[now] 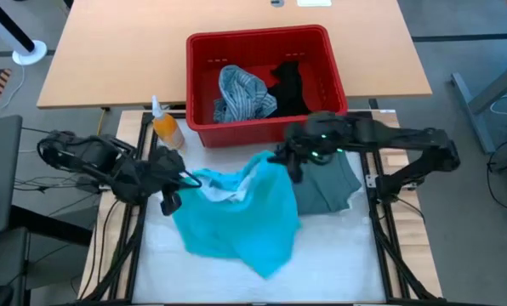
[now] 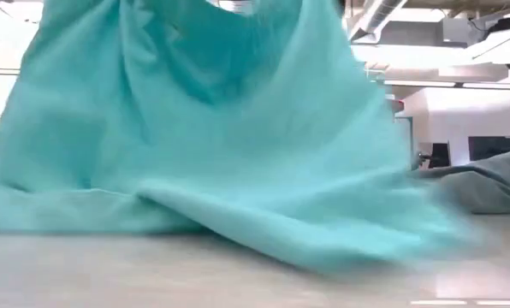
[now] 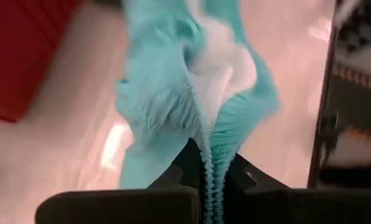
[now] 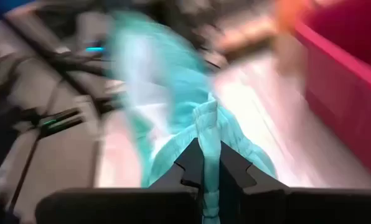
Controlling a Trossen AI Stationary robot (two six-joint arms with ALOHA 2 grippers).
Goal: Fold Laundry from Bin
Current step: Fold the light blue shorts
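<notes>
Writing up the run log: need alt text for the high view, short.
Overhead: both grippers, left and right, pinch a turquoise garment lifted over the table. Behind it, a red bin holds striped and black laundry; a grey-green garment lies at right.

- One red bin (image 1: 334,72), at the far side of the work area.
- Four garments in all: one turquoise (image 1: 245,212) in the middle, one grey-green (image 1: 334,183) to its right, and two inside the bin, one blue-grey striped (image 1: 236,93) and one black (image 1: 289,85).
- One orange spray bottle (image 1: 164,126), left of the bin.
- Two grippers: left (image 1: 184,180) and right (image 1: 281,155).
- One table (image 1: 109,51), beyond the bin.
</notes>
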